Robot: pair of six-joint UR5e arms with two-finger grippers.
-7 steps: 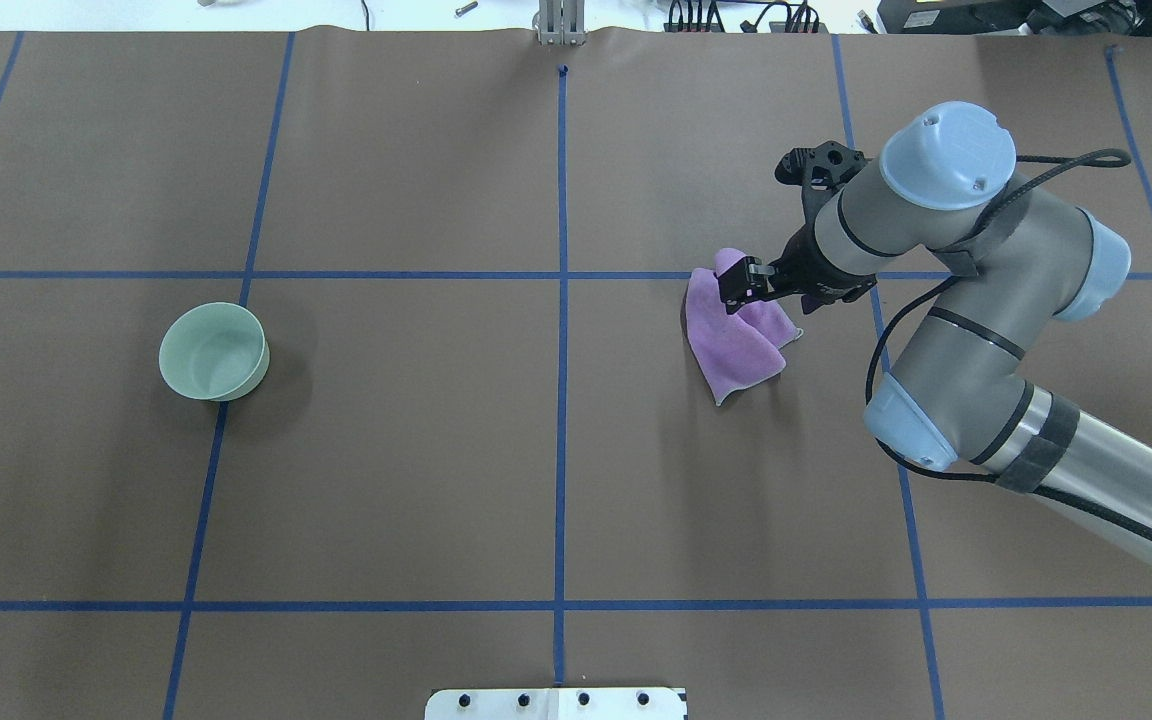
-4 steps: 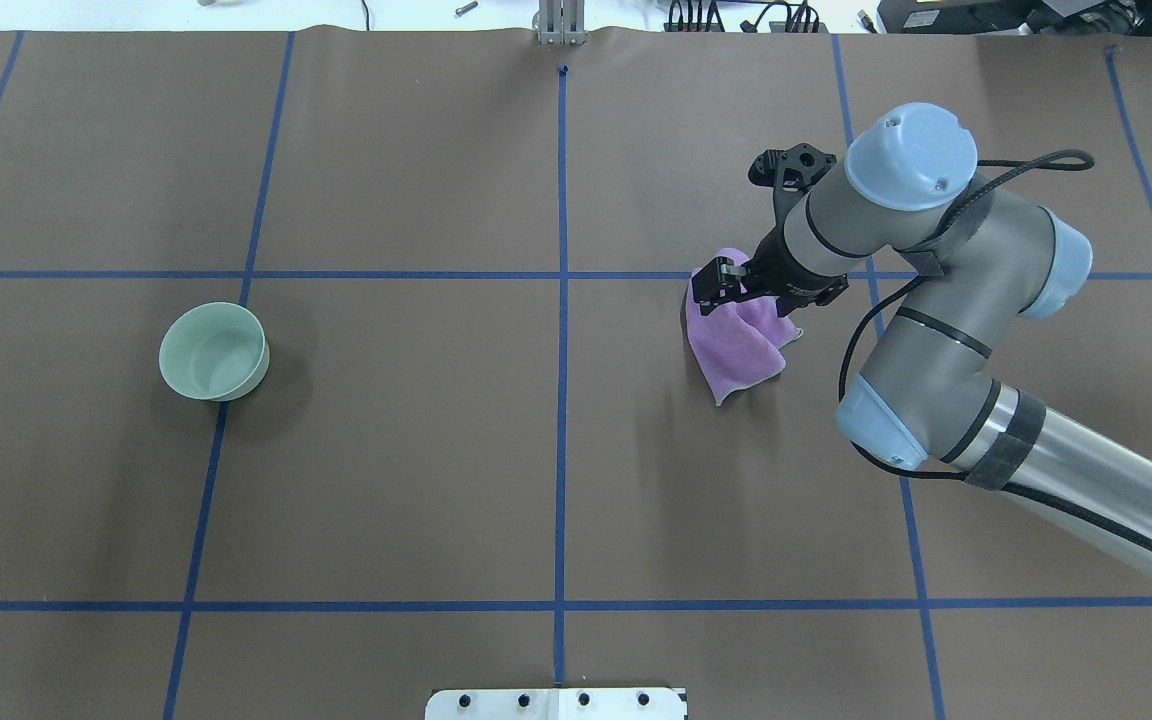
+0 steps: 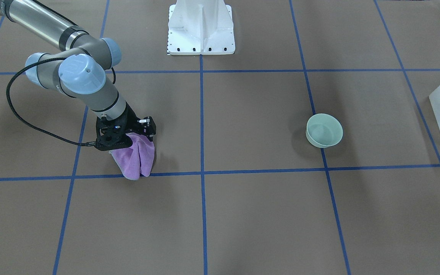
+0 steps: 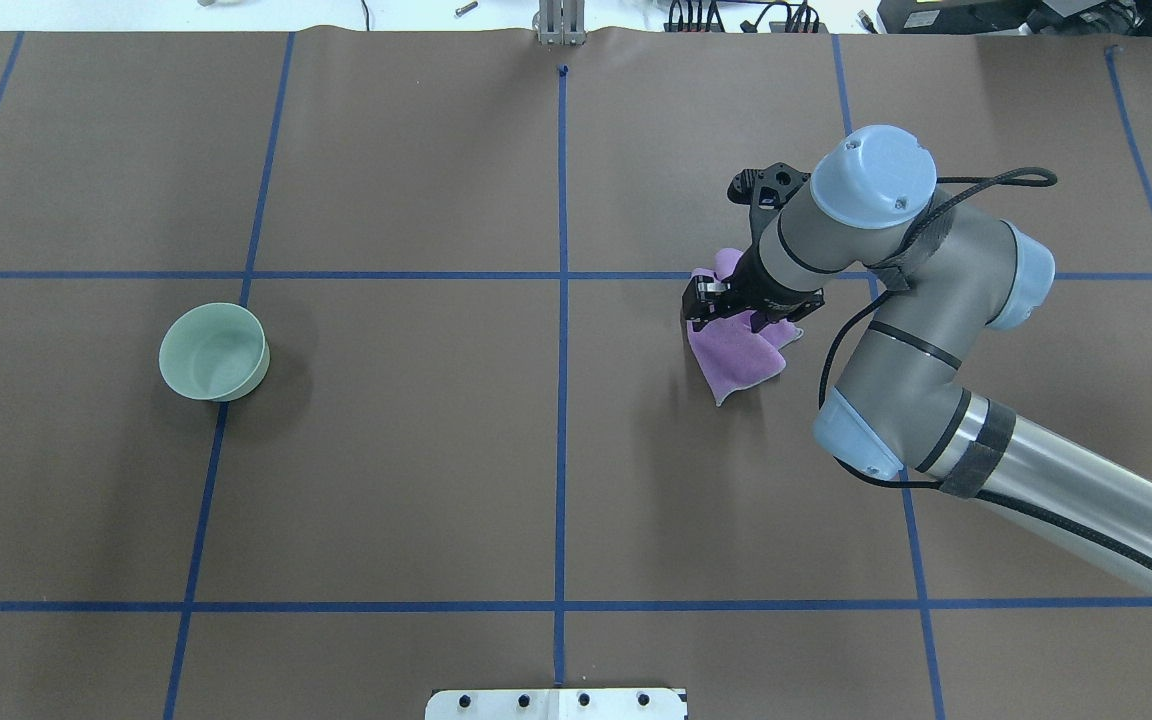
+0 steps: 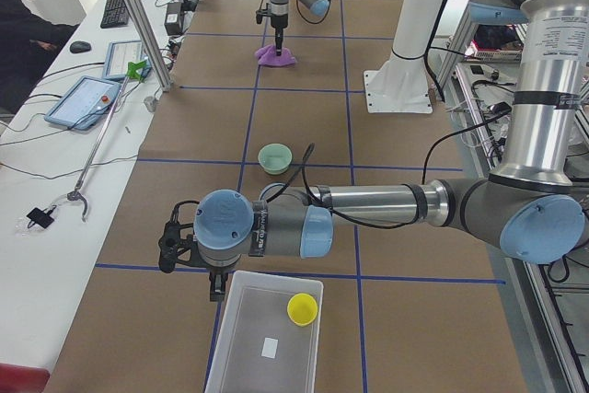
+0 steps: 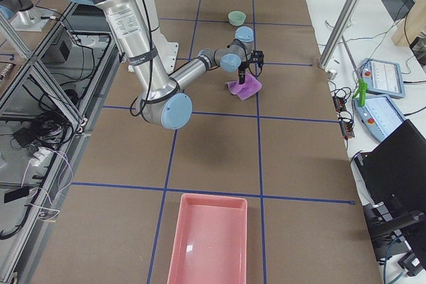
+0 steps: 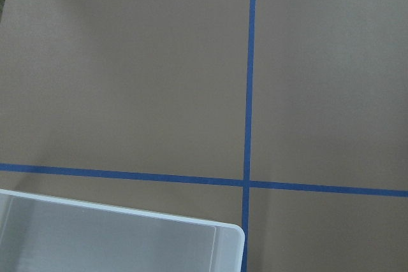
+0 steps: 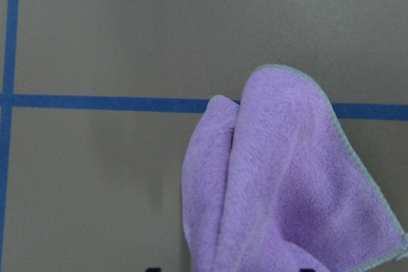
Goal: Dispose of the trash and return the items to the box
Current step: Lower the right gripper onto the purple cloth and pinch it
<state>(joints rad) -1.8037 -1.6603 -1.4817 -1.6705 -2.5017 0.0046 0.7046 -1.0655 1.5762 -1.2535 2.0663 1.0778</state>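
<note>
Overhead exterior: the right gripper (image 4: 711,300) stands over the purple cloth (image 4: 736,350), right of the frame's centre. The cloth lies heaped on the brown table (image 4: 436,450).
Right jaws: in the right wrist view two dark fingertips just show at the bottom edge, well apart, with the cloth between them. They are spread and not clamped on anything.
Left arm: the left gripper (image 5: 217,284) shows only in the exterior left view, low in the frame beside the box (image 5: 244,338). I cannot tell whether it is spread or closed.
Step in hand: probably picking up the cloth as trash. Closing on the raised fold in the middle rather than a loose corner should stop it slipping. Lift straight until the cloth clears the table.
Drop-off: the pink tray (image 6: 206,244), at the bottom of the exterior right view, is likely where it goes. It is well apart from the cloth.
Items: the bowl (image 4: 213,352) sits upright and alone at the frame's left, not yet boxed. The cup (image 5: 302,309) is already inside the box.
Writing: none legible. A small white patch on the box floor is too small to read.
</note>
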